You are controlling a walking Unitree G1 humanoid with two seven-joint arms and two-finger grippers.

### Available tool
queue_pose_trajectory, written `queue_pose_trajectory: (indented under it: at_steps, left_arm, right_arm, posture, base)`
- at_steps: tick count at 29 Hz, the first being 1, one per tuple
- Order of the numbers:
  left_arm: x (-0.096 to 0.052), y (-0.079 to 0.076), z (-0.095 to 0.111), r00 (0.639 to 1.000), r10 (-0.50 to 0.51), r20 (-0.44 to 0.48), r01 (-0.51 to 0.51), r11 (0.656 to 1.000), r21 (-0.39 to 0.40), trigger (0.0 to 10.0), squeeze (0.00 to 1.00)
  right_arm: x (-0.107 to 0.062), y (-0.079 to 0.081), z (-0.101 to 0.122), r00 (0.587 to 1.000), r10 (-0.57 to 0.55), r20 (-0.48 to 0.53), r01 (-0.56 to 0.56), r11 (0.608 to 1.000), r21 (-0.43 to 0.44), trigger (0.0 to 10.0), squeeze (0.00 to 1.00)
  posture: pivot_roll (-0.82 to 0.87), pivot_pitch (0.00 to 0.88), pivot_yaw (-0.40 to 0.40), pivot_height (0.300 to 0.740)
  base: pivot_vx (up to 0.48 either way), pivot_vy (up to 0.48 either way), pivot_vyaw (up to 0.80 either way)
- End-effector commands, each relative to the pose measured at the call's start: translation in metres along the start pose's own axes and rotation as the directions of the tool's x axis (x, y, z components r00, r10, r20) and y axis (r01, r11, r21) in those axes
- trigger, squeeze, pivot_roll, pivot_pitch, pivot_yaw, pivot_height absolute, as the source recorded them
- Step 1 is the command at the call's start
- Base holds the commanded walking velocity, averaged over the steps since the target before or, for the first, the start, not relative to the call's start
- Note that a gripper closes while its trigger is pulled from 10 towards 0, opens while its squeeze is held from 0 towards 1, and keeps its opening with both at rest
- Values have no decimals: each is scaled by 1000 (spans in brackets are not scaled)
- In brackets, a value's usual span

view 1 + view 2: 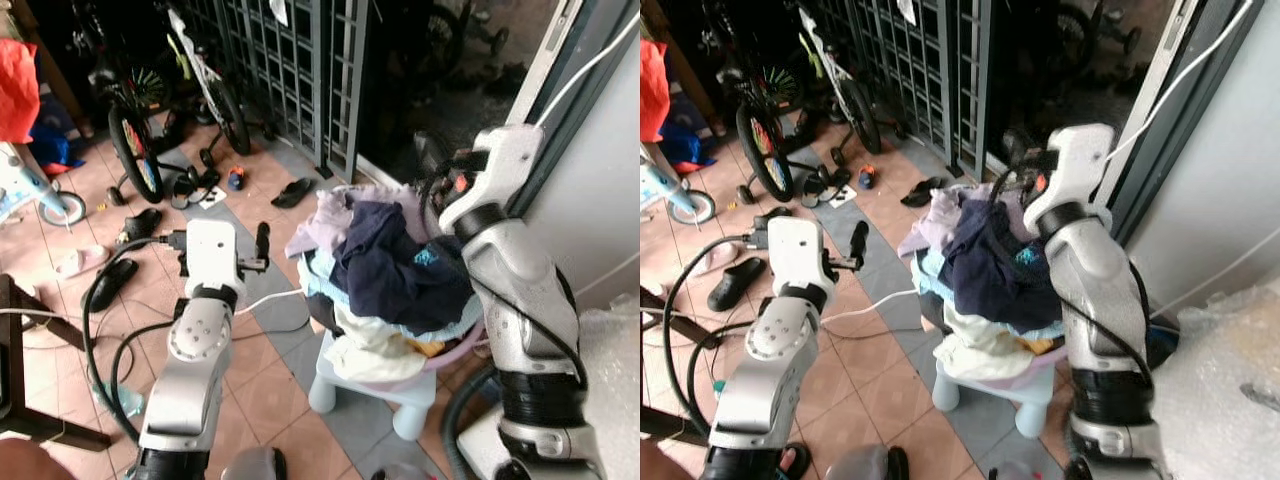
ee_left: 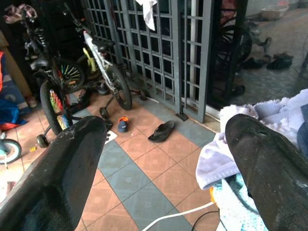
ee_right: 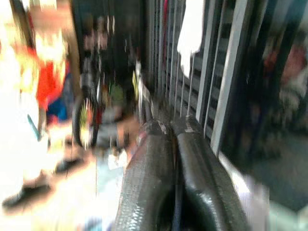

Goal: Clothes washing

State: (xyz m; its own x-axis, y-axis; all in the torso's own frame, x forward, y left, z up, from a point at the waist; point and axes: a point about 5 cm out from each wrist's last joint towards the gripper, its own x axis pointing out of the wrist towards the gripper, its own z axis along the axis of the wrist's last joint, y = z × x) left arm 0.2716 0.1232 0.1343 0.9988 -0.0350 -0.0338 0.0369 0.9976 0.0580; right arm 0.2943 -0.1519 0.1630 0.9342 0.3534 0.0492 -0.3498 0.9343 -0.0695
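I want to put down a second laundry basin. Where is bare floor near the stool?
Bare tiles lie left of the white stool, between it and the left arm, crossed by a white cable. Near the bicycles, sandals crowd the floor. The basin is heaped with clothes.

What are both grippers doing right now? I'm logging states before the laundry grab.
Left gripper: open, fingers spread wide, holding nothing, beside the laundry pile.
Right gripper: shut, fingers pressed together, nothing visible between them.

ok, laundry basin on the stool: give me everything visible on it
The pink basin looks plastic, round, mostly buried under heaped clothes: a dark navy garment on top, lavender, white and light blue pieces spilling over the rim. It sits upright on a small white stool. The right arm stands close beside it; contact is unclear.
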Motion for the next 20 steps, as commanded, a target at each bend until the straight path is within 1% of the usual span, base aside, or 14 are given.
queue_pose_trajectory:
  at_steps: [1,2,3,4,5,7,12,13,14,16,18,19,20]
  left_arm:
    - [-1,3,-3,1000,15,-8,-15,1000,13,10000,0]
    - [-2,3,-4,1000,15,-9,-15,1000,14,10000,0]
    - [-3,3,-5,1000,14,-13,-14,1000,15,10000,0]
    - [-3,4,-6,1000,14,-16,-14,1000,16,10000,0]
    - [-3,3,-7,1000,11,-20,-10,1000,16,10000,0]
    - [-3,2,-8,1000,3,-24,-3,1000,15,10000,0]
    - [-2,0,-8,1000,-8,-23,8,1000,14,10000,0]
    - [-2,-1,-8,1000,-13,-21,14,1000,14,10000,0]
    - [-2,-2,-7,1000,-18,-20,18,1000,13,10000,0]
    - [-2,-2,-7,1000,-18,-20,18,1000,13,10000,0]
    - [-3,-2,-7,1000,-21,-23,21,1000,11,10000,0]
    - [-3,-2,-7,1000,-21,-23,21,1000,11,10000,0]
    - [-4,-1,-8,999,-20,-25,20,1000,9,10000,0]
  right_arm:
    - [-7,4,-3,998,54,-20,-56,996,-66,10000,1000]
    - [-18,9,-12,993,107,-53,-112,989,-92,10000,1000]
    - [-26,13,-19,985,153,-85,-160,983,-91,10000,1000]
    - [-31,15,-23,977,184,-105,-193,977,-89,10000,1000]
    - [-38,17,-28,967,218,-134,-234,966,-110,10000,1000]
    - [-45,17,-35,952,253,-174,-279,949,-146,10000,1000]
    - [-50,16,-40,937,280,-208,-316,934,-166,10000,1000]
    - [-51,14,-42,931,288,-223,-330,927,-179,10000,1000]
    - [-52,12,-45,925,292,-244,-344,915,-209,10000,1000]
    - [-52,12,-45,925,292,-244,-344,915,-209,10000,1000]
    - [-48,5,-47,929,259,-265,-333,898,-289,10000,1000]
    - [-48,5,-47,929,259,-265,-333,898,-289,10000,1000]
    - [-44,3,-47,935,236,-265,-315,895,-314,10000,1000]
  posture:
    - [0,0,70,740]
    - [-1,0,70,740]
    - [-4,0,70,740]
    - [-4,0,70,740]
    - [-8,0,71,740]
    - [-11,0,72,740]
    - [-17,0,74,740]
    - [-17,0,75,740]
    - [-15,0,73,740]
    - [-15,0,73,740]
    - [-7,0,67,740]
    - [-7,0,67,740]
    - [-1,0,63,740]
  base:
    - [0,0,0]
    - [0,0,0]
    - [0,0,0]
    - [0,0,0]
    - [0,0,0]
    - [0,0,0]
    - [0,0,0]
    - [0,0,0]
    - [0,0,0]
    - [0,0,0]
    - [0,0,0]
    - [0,0,0]
    - [0,0,0]
